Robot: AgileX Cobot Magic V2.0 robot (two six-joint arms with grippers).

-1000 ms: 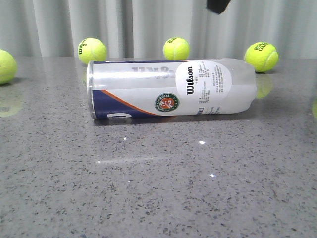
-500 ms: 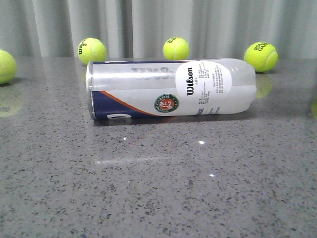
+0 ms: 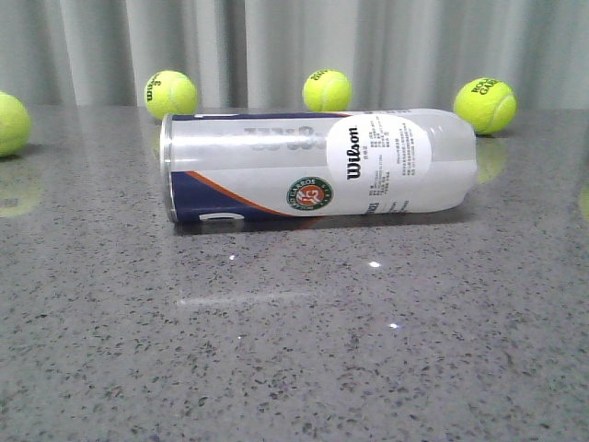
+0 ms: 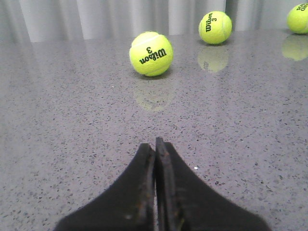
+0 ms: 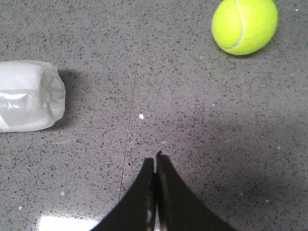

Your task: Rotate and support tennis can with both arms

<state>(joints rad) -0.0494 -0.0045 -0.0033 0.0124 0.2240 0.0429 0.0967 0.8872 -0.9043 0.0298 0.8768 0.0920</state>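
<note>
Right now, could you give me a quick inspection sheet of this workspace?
Surface: grey speckled table, glossy.
Job's things: tennis can lying on its side, silver rim toward the left, untouched.
Clutter: tennis balls, three along the back, one at the left edge.
Grippers: left gripper shut, empty; right gripper shut, empty, away from the can.
Cables: nothing seen.
Surroundings: pale curtain behind.

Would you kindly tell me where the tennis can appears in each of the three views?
Front view: the tennis can lies on its side mid-table, silver rim to the left.
Left wrist view: not in it.
Right wrist view: only its clear closed end shows, at the left edge.
Shared landmark: the grey speckled table, dotted with tennis balls.
</note>
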